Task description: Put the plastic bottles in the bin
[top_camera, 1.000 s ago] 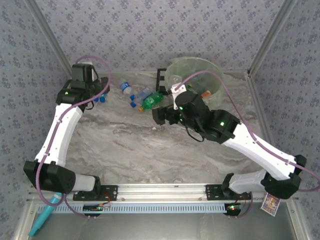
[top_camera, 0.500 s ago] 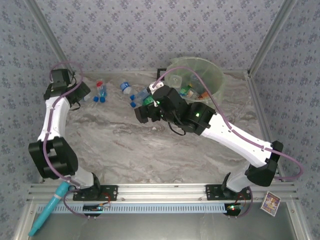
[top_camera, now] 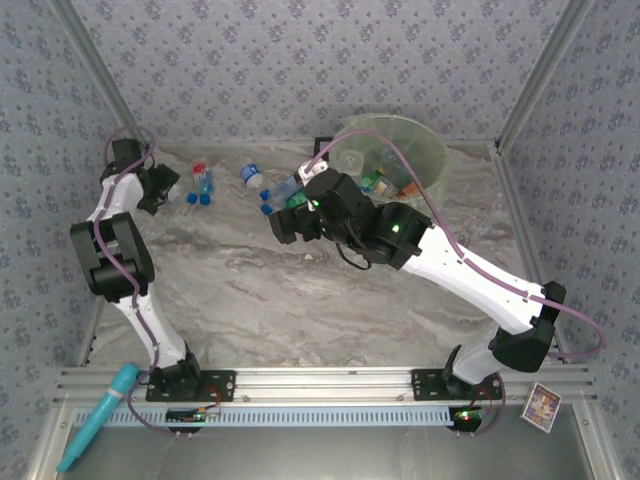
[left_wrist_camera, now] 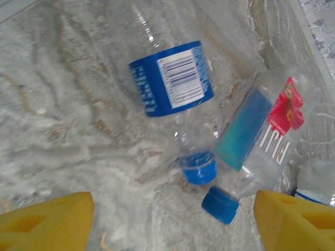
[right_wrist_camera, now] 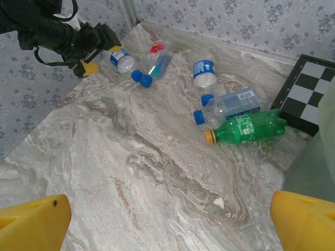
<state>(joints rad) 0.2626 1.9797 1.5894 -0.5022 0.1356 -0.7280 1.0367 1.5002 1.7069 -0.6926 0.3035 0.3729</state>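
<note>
Left pincer (left_wrist_camera: pixel 170 222): fingers apart, nothing between them. Just ahead lies the blue-label bottle (left_wrist_camera: pixel 172 78), flat, its blue cap toward the pincer. Pressed against it on the right is the Fiji bottle (left_wrist_camera: pixel 267 130), cap also near. The risk I see is that closing here catches both necks, or the slick round plastic squirts free. Right pincer (right_wrist_camera: pixel 172 225): apart, empty, with the green bottle (right_wrist_camera: pixel 246 128) well ahead. The bin (top_camera: pixel 438 150) stands far off to my left pincer's right.

Bare marble tabletop (right_wrist_camera: pixel 131 172) is lying wide open ahead of the right gripper (right_wrist_camera: pixel 167 219). Farther on, a green bottle (right_wrist_camera: pixel 248 128) is crowding the checkered board (right_wrist_camera: pixel 309 89); the left arm (right_wrist_camera: pixel 57 34) is blocking the far corner.
</note>
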